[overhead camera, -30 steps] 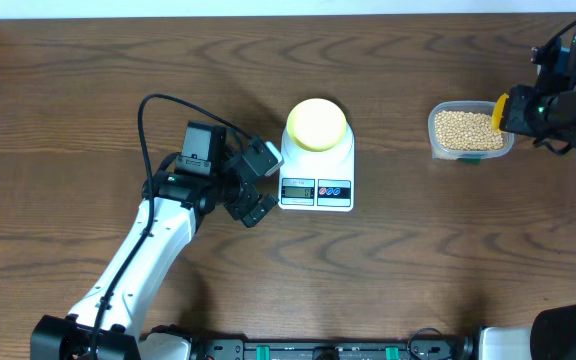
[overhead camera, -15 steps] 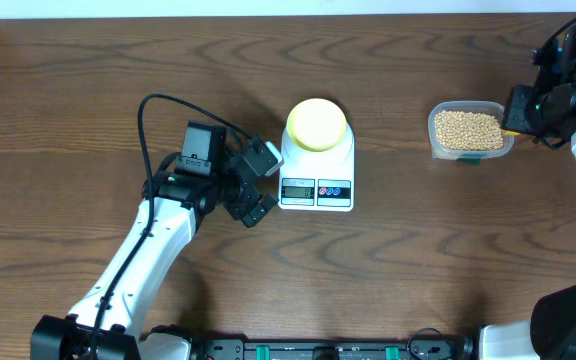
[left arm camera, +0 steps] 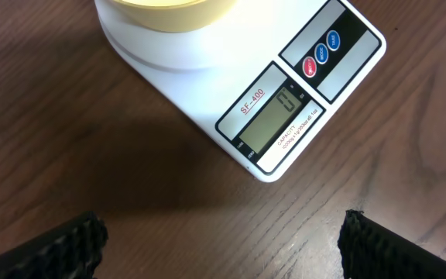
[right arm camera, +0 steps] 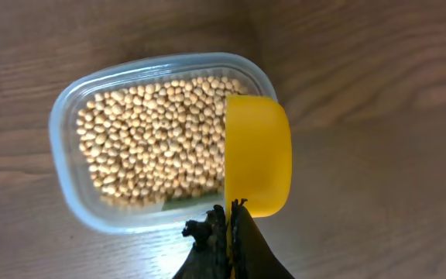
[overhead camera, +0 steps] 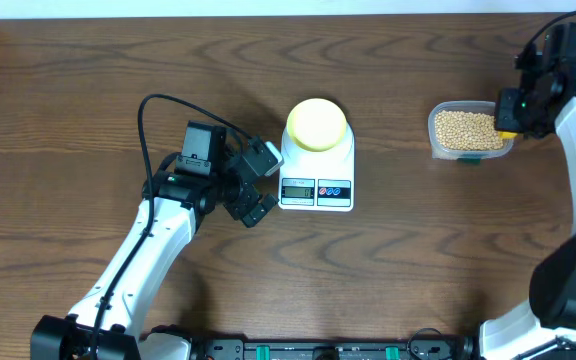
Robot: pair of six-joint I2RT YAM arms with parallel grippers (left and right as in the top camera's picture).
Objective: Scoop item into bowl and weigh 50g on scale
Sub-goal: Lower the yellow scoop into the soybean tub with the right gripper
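The left hand [overhead camera: 264,184] is spread wide just left of the scale [overhead camera: 316,190], holding nothing; the bowl [overhead camera: 316,123] sits on the scale's platform; the right hand [right arm camera: 227,232] is pressed together, pinching the handle of a yellow scoop [right arm camera: 258,155], whose cup lies over the right rim of the clear container [right arm camera: 62,147]; the beans [right arm camera: 153,139] lie in that container, on the surface [overhead camera: 418,270] well right of the scale.
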